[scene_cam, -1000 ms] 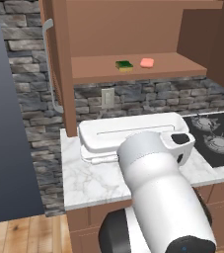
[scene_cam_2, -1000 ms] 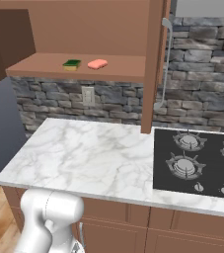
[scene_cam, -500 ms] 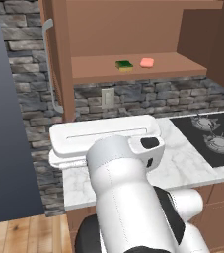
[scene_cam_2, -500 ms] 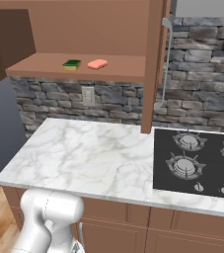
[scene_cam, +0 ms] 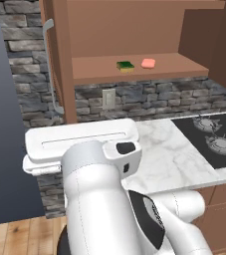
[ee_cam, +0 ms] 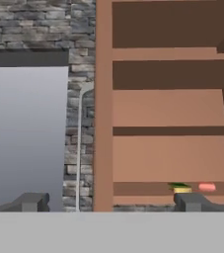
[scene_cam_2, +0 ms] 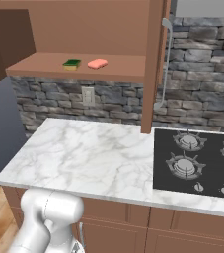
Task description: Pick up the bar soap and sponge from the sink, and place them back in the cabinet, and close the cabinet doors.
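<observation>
The green and yellow sponge (scene_cam: 125, 65) (scene_cam_2: 72, 64) and the pink bar soap (scene_cam: 148, 63) (scene_cam_2: 97, 64) lie side by side on the shelf of the open brown cabinet (scene_cam: 134, 30) (scene_cam_2: 84, 29). Both cabinet doors stand open and edge-on: the left one (scene_cam: 55, 60) with its silver handle (scene_cam: 50, 64), the right one (scene_cam_2: 153, 64). In the hand view my gripper (ee_cam: 111, 202) is open and holds nothing. It faces the left door's edge (ee_cam: 102, 108) and handle (ee_cam: 79, 148), with the sponge (ee_cam: 181, 188) and soap (ee_cam: 207, 187) low at the right. The sink is out of view.
A white marble counter (scene_cam_2: 84, 158) runs under the cabinet, with a black gas cooktop (scene_cam_2: 197, 158) (scene_cam: 214, 139) at its right. A wall outlet (scene_cam: 108, 98) sits in the stone backsplash. My white arm fills the lower left base view.
My arm has swung to the left in the left base view, its hand now past the counter's left end. Sponge, soap and doors have not moved.
</observation>
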You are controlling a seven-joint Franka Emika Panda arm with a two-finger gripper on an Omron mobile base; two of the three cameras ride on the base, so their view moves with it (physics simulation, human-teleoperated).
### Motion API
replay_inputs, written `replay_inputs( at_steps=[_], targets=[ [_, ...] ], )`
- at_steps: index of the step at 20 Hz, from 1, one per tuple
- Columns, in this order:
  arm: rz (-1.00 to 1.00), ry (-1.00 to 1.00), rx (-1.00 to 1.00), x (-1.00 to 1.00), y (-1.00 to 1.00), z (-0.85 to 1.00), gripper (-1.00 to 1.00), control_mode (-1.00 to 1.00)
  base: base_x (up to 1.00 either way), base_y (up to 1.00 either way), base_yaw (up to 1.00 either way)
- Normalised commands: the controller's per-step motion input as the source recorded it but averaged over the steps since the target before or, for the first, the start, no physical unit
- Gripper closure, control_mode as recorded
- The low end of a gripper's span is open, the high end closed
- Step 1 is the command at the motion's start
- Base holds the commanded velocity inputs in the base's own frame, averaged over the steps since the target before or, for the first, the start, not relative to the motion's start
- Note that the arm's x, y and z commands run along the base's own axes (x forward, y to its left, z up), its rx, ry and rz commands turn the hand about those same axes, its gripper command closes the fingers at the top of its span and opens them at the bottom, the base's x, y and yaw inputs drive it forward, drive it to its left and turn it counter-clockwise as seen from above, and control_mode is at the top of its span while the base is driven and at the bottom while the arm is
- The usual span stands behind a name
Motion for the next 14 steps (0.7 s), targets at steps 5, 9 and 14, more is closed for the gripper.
replay_inputs(
  at_steps=[5,9,14],
  targets=[
    [0.00,-0.02,0.00,0.09,0.32,-0.10,-1.00,-1.00,0.00,0.00,0.00],
    [0.00,-0.03,0.00,0.14,0.27,-0.08,-1.00,-1.00,0.00,0.00,0.00],
    [-0.04,-0.06,0.00,0.16,0.15,-0.11,-1.00,-1.00,0.00,0.00,0.00]
  ],
)
